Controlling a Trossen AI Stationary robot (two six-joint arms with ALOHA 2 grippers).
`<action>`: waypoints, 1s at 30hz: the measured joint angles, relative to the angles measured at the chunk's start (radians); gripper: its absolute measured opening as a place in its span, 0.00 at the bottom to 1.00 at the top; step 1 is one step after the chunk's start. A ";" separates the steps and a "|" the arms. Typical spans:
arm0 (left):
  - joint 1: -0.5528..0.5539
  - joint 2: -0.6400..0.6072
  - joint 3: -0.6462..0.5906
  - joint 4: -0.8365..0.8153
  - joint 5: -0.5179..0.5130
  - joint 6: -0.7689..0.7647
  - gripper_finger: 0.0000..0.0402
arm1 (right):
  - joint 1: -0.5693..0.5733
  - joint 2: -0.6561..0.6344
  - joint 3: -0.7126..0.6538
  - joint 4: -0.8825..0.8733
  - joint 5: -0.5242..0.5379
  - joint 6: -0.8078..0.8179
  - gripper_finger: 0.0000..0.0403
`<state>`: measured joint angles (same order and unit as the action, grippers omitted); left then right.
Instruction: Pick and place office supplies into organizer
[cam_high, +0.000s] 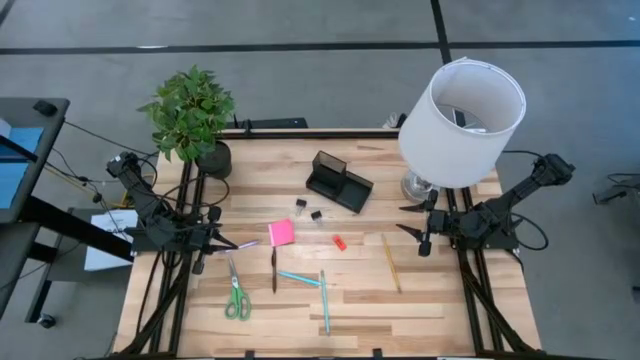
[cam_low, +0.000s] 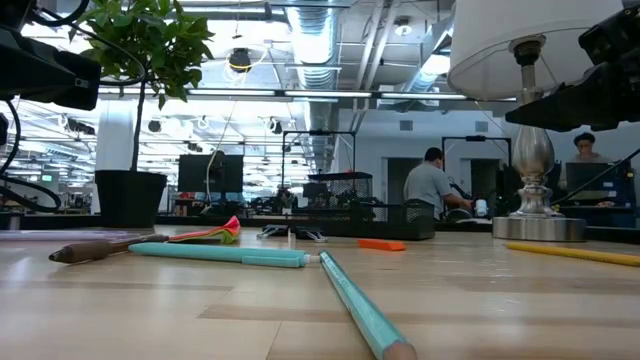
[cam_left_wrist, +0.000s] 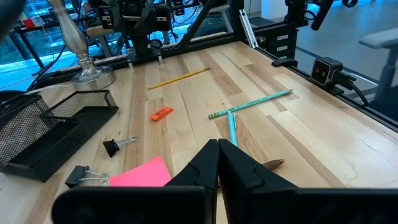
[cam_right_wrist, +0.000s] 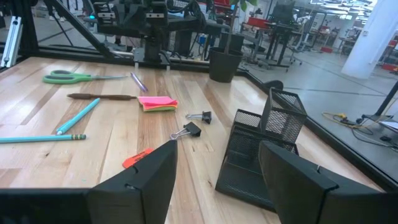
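The black mesh organizer (cam_high: 338, 180) stands at the table's far middle. The supplies lie loose on the wood in front of it: pink sticky-note pad (cam_high: 281, 233), two black clips (cam_high: 300, 206), red eraser (cam_high: 339, 242), yellow pencil (cam_high: 391, 263), dark pen (cam_high: 273, 268), a teal pen, a teal pencil, green-handled scissors (cam_high: 236, 293) and a pale pen (cam_high: 247, 243). My left gripper (cam_high: 232, 243) hovers at the left side, shut (cam_left_wrist: 217, 163), with its tips just short of the pale pen. My right gripper (cam_high: 403, 219) is at the right side, open (cam_right_wrist: 217, 149), facing the organizer and holding nothing.
A white lamp (cam_high: 462, 110) stands at the far right corner, close above my right arm. A potted plant (cam_high: 190, 110) fills the far left corner. In the low view, people (cam_low: 432, 185) sit in the room beyond the table. Bare wood lies along the near edge.
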<state>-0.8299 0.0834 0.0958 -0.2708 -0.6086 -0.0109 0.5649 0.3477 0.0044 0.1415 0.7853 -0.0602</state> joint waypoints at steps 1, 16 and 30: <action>0.000 0.000 0.000 0.000 0.000 0.000 0.00 | 0.000 0.000 0.000 0.000 0.000 0.000 0.55; 0.000 0.000 0.000 0.001 -0.047 0.153 0.00 | 0.000 0.000 0.000 0.000 0.000 0.000 0.55; 0.000 0.000 -0.006 0.224 -0.009 0.063 0.00 | 0.000 0.000 0.000 0.000 0.000 0.000 0.55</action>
<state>-0.8295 0.0837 0.0895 -0.0472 -0.6174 0.0523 0.5651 0.3474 0.0044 0.1417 0.7849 -0.0601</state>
